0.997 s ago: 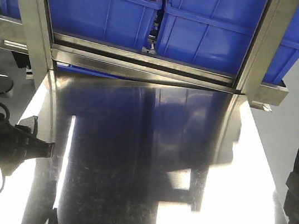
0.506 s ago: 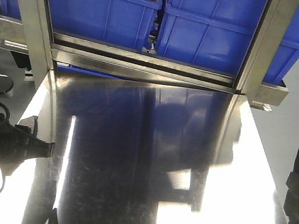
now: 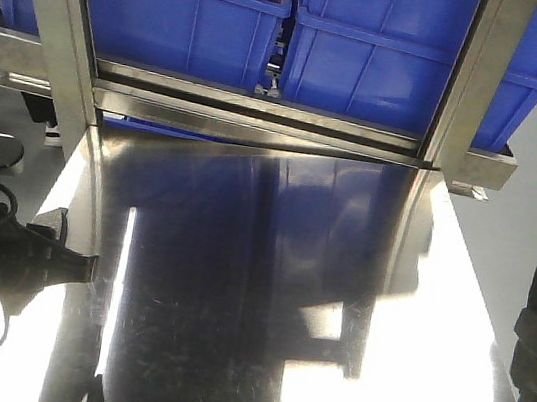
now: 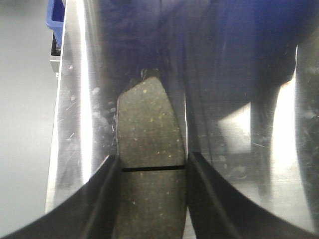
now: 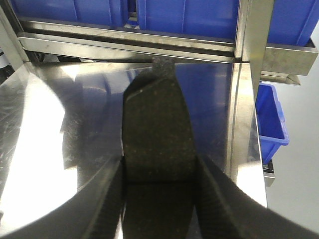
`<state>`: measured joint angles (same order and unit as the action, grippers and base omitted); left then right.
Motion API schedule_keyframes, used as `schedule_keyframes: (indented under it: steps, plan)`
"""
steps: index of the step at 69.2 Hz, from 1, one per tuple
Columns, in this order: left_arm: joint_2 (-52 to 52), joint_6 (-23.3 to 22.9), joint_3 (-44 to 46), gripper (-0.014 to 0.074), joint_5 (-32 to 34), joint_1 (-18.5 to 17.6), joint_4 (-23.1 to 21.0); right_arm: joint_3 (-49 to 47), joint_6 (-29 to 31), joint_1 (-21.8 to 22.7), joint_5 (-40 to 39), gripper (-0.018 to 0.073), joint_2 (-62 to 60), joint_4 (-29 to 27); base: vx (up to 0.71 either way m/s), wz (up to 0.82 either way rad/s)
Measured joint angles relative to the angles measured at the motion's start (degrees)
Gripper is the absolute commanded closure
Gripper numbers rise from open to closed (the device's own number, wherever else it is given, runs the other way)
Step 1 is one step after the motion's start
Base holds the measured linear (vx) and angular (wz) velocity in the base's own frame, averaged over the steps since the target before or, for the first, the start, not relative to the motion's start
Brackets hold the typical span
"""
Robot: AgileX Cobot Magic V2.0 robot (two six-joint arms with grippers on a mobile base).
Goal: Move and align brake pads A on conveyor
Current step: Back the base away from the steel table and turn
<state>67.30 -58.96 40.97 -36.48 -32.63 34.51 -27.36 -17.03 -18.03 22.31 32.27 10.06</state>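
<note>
Mid-transport, seemingly: gripping one brake pad (image 4: 149, 124) in left hand (image 4: 152, 158), second pad (image 5: 157, 119) in right hand (image 5: 159, 163), steel surface (image 3: 225, 356) beneath both; next, to find the unseen conveyor and lay them parallel.

1. No writing, label, brand, number or sign can be read in any of the three views.
</note>
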Motion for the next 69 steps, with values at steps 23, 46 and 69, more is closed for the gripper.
schedule_keyframes:
  steps: [23,46,69]
  plan:
    - [0.00,0.00,0.00,0.0430,0.06,0.00,0.02,0.00,0.00,0.00,0.00,0.0535,0.00,0.17,-0.06,0.04]
    - [0.00,0.00,0.00,0.0430,0.02,0.00,0.02,0.00,0.00,0.00,0.00,0.0535,0.00,0.17,-0.16,0.31]
    - [0.00,0.00,0.00,0.0430,0.02,0.00,0.02,0.00,0.00,0.00,0.00,0.0535,0.00,0.17,-0.13,0.42]
